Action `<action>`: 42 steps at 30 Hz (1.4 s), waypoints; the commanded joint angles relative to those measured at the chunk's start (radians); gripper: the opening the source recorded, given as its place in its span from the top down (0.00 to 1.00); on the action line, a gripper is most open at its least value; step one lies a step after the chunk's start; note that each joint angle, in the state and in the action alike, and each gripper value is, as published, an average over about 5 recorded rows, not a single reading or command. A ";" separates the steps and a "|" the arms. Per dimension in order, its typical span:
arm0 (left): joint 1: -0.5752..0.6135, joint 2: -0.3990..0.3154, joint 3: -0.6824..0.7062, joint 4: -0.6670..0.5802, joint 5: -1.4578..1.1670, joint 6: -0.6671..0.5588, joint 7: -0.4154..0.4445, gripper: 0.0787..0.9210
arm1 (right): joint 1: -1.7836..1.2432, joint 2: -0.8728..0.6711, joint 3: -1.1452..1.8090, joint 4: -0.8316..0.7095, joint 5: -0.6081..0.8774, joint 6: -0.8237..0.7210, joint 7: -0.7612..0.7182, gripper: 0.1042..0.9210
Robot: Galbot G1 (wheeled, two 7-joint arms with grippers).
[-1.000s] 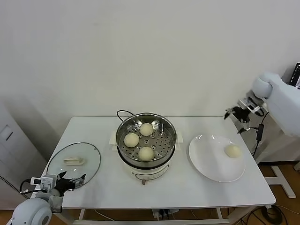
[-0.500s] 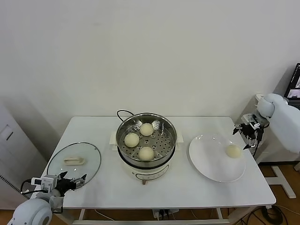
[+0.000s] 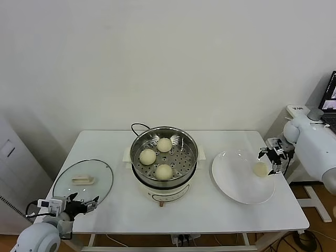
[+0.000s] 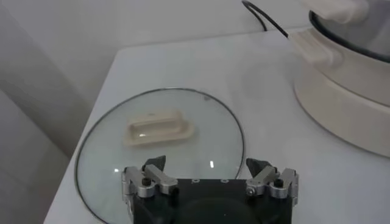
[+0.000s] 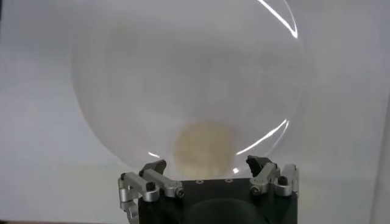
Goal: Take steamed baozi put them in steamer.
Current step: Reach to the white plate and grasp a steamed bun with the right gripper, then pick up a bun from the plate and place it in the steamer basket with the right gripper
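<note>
The steel steamer (image 3: 164, 157) stands mid-table with three cream-white baozi on its perforated tray: one at the back (image 3: 164, 145), one on the left (image 3: 147, 156), one in front (image 3: 164, 171). A fourth baozi (image 3: 260, 169) (image 5: 203, 148) lies on the white plate (image 3: 236, 181) (image 5: 152, 79) at the right. My right gripper (image 3: 271, 159) (image 5: 207, 164) hovers open just right of and above that baozi, its fingers apart from it. Near the table's front left corner my left gripper (image 3: 81, 203) (image 4: 207, 165) is open and empty, over the glass lid's near edge.
A round glass lid (image 3: 83, 181) (image 4: 158, 146) with a cream handle (image 4: 159, 127) lies flat at the left. The steamer's black cord (image 3: 137, 126) runs behind it. The table's right edge is close beside the plate.
My right gripper has come down and in from the far right, from well above the table to just beside the baozi on the plate. The left arm has hardly moved.
</note>
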 commanded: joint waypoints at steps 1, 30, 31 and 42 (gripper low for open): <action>-0.001 0.001 0.006 0.000 0.001 0.000 0.000 0.12 | -0.035 0.032 0.062 -0.050 -0.085 0.001 0.040 0.12; 0.013 -0.003 0.000 -0.025 0.009 0.012 -0.007 0.12 | 0.128 -0.074 -0.286 0.221 0.327 -0.169 -0.045 0.54; 0.012 -0.003 0.000 -0.027 0.009 0.013 -0.008 0.12 | 0.173 -0.099 -0.364 0.276 0.401 -0.211 -0.044 0.54; 0.011 -0.004 0.000 -0.043 0.009 0.019 -0.013 0.12 | 0.664 -0.180 -0.871 0.696 0.909 -0.505 0.033 0.54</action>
